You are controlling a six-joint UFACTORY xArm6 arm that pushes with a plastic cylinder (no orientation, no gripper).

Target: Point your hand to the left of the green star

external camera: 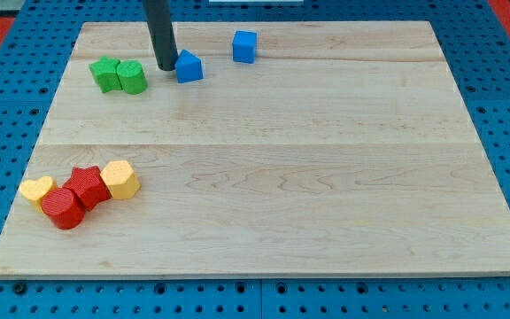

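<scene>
The green star (104,73) lies near the view's top left of the wooden board (264,159), touching a green cylinder (133,78) on its right. My tip (165,66) stands to the right of the green cylinder and just left of a blue triangular block (189,66), so it is on the star's right side, with the cylinder between.
A blue cube (244,46) sits further right near the board's top edge. At the view's bottom left cluster a yellow heart (36,189), a red cylinder (63,209), a red star (86,185) and a yellow hexagon-like block (120,179).
</scene>
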